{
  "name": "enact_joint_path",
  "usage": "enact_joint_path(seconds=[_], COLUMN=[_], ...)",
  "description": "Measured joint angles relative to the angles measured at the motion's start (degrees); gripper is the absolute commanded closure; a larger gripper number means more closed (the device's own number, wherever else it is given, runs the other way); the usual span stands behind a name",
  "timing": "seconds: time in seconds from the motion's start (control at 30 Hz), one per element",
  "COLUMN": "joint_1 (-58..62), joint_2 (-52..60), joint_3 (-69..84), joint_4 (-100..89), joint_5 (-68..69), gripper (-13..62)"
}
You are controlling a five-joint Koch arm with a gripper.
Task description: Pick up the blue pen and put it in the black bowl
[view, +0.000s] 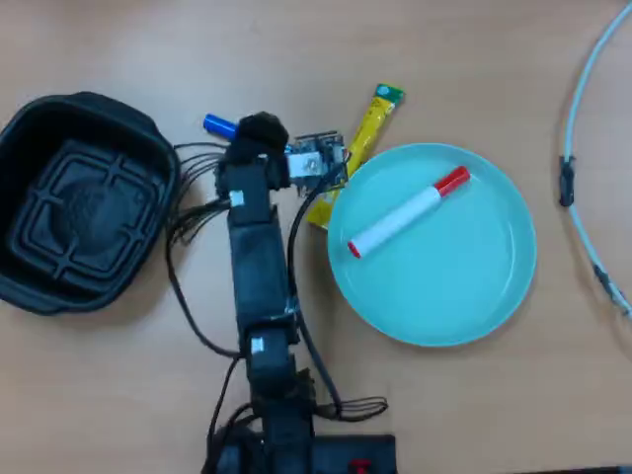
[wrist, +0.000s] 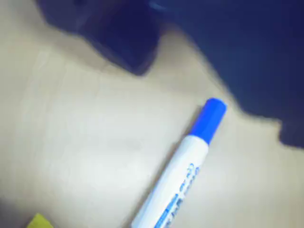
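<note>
The blue pen point(wrist: 183, 175), white with a blue cap, lies flat on the wooden table, its cap pointing up and right in the wrist view. From overhead only its blue cap point(view: 219, 125) pokes out to the left of my gripper point(view: 260, 130), which hovers right over it. Two dark, blurred fingers point(wrist: 126, 45) stand apart at the top of the wrist view, table showing between them and nothing held. The black bowl point(view: 30, 133) sits at the left of the overhead view, empty, a short way left of the gripper.
A yellow sachet stick point(view: 367, 133) lies just right of the gripper, its corner point(wrist: 38, 222) also in the wrist view. A teal plate point(view: 509, 212) holds a red-capped white marker point(view: 407, 215). A white cable point(view: 578, 128) curves along the right edge.
</note>
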Motion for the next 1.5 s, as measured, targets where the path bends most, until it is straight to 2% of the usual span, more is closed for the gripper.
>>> enact_joint_path(seconds=[0.33, 0.47, 1.03, 1.5], joint_1=[1.23, 1.58, 1.67, 0.97], joint_2=[-19.86, -25.31, -35.42, -38.58], joint_3=[-16.79, -18.54, -18.54, -18.54], joint_4=[-1.67, -1.93, -2.20, -6.33], joint_5=[3.34, 3.43, 2.37, 2.29], gripper=[15.9, 15.9, 15.9, 16.1])
